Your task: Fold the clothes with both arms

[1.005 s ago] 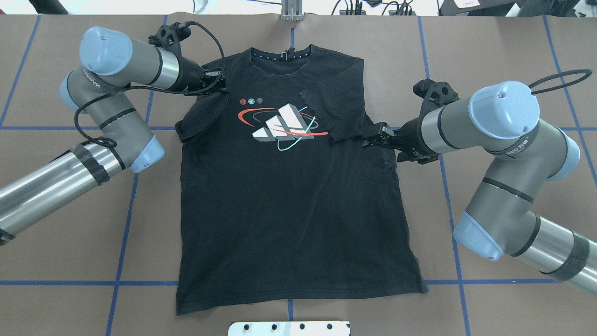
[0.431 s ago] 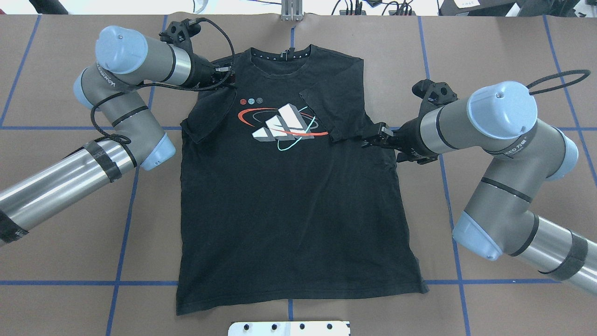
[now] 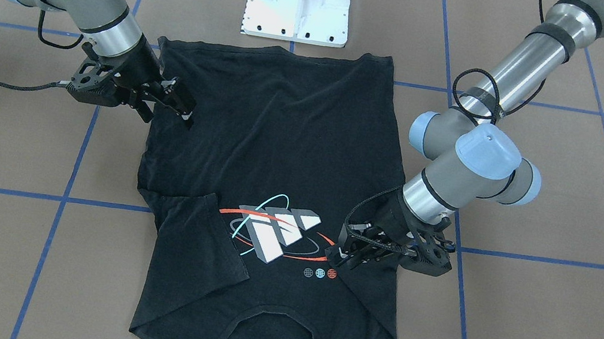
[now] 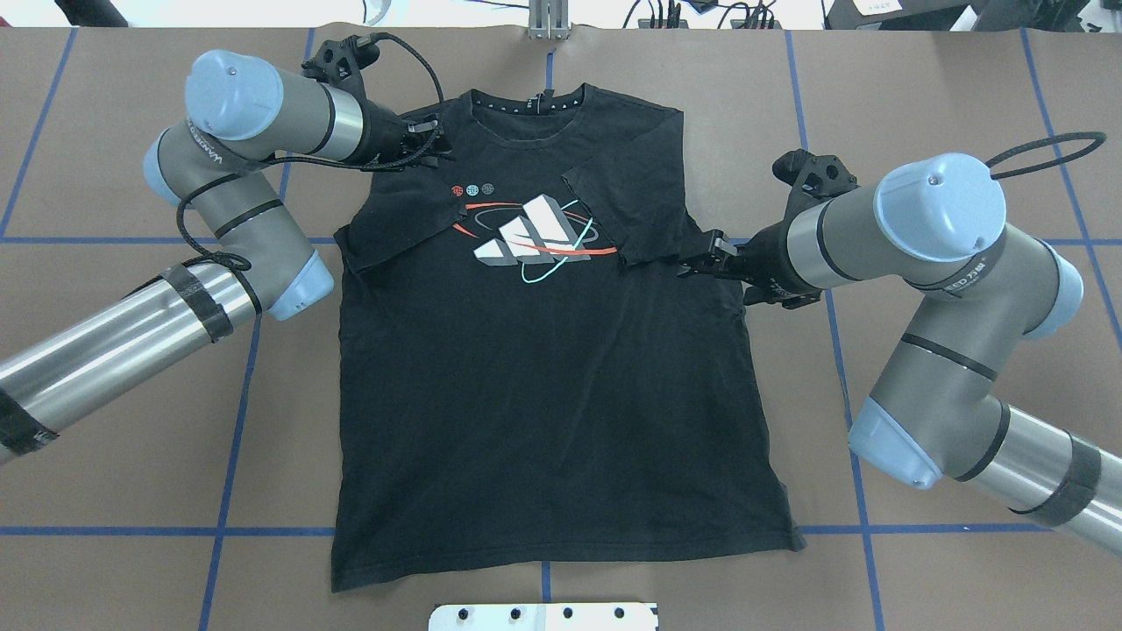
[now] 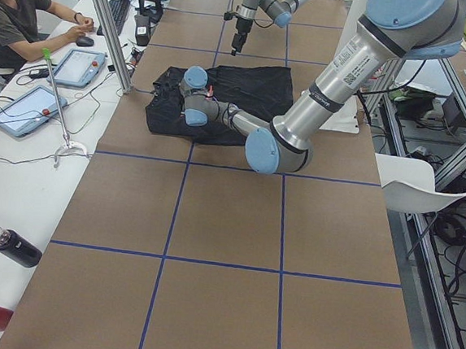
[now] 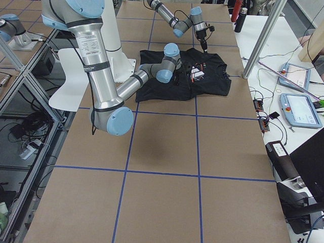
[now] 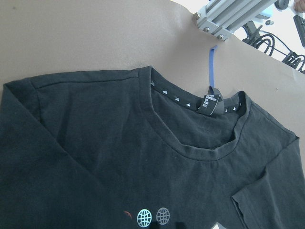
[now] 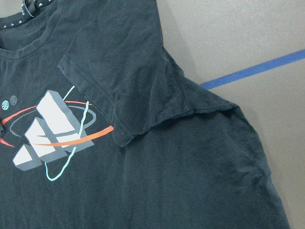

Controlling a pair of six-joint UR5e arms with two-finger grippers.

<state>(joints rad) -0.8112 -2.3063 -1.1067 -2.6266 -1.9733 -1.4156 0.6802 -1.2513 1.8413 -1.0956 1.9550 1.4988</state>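
The T-shirt (image 4: 543, 394) lies flat with both sleeves (image 4: 631, 210) turned in toward its logo (image 4: 530, 237), so my right gripper (image 4: 697, 257) hangs released (nothing held) beside the logo, while my left gripper (image 4: 436, 147), collar-side of the logo, I cannot tell.

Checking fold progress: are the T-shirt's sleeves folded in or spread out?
Folded in: the robot-left sleeve and robot-right sleeve lie flat on the T-shirt, flanking the logo; its body is unfolded.

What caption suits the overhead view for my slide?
Black T-shirt, sleeves folded in; left claw by its shoulder, right claw at its side.
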